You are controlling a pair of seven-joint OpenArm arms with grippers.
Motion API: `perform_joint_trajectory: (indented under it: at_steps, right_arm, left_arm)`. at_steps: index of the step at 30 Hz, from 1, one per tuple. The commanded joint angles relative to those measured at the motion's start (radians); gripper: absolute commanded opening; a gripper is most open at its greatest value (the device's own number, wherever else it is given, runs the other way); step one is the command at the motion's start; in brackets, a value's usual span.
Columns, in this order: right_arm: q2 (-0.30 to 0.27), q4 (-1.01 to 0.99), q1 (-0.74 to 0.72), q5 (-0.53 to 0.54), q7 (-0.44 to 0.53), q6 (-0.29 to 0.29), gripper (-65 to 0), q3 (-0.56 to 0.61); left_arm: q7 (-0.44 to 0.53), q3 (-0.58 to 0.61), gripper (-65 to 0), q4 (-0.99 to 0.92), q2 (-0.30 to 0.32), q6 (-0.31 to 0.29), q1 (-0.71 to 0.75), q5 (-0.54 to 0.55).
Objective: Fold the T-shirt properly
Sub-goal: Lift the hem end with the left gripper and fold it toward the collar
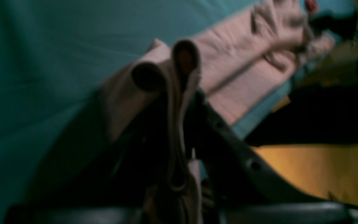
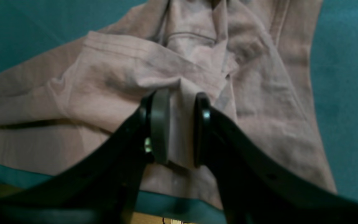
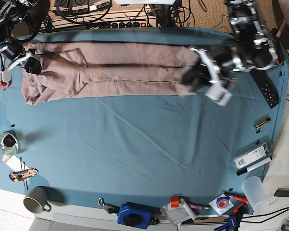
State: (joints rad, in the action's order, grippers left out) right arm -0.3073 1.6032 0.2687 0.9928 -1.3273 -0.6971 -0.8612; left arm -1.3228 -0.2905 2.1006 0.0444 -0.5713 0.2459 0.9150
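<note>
The T-shirt (image 3: pixel 106 67) lies as a long, narrow band across the far part of the teal table cloth (image 3: pixel 135 139), its long axis running side to side in the base view, from the left edge of the table to about two-thirds of the way across. It is a dusty pink-brown, folded lengthwise so that seams and creases run along the band, and it is wrinkled, most of all at the bunched left end. In the right wrist view a hemmed edge and rumpled layers (image 2: pixel 179 62) spread away from the camera. The right gripper (image 2: pixel 180 124) sits at that left end, its two black jaws drawn close with a fold of the cloth pinched between them. The left gripper (image 1: pixel 179 130) is at the right end of the band; the left wrist view is blurred, but rolled loops of fabric stand up between its jaws, so it is closed on the cloth (image 1: pixel 244 71) as well. Near the front edge of the table stand a grey mug (image 3: pixel 36 199) and a blue box (image 3: pixel 133 215).
</note>
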Motion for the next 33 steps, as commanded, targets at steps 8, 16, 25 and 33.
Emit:
perform_joint_trajectory:
  at_steps: [8, 16, 25, 33]
  right_arm:
    - [-0.023, 0.016, -0.003, 0.019, 0.022, -0.001, -51.2, -0.008]
    - [-0.023, 0.016, -0.003, 0.02, 0.022, -0.001, -51.2, -0.008]
    - [-0.023, 0.016, -0.003, 0.02, 0.023, -0.001, -51.2, -0.008]
    - [-0.023, 0.016, -0.003, 0.019, 0.026, -0.001, -51.2, -0.008]
  left_arm:
    - [0.127, 0.236, -65.0, -0.009, -0.132, -0.002, -0.062, -0.222]
    - [0.179, 0.422, -65.0, -0.173, -0.202, 0.029, -0.181, -0.363]
    - [0.268, 0.582, -65.0, -0.289, -0.202, 0.066, -0.248, -0.459]
    - [0.346, 0.636, -65.0, -0.303, -0.202, 0.127, -0.277, -0.459]
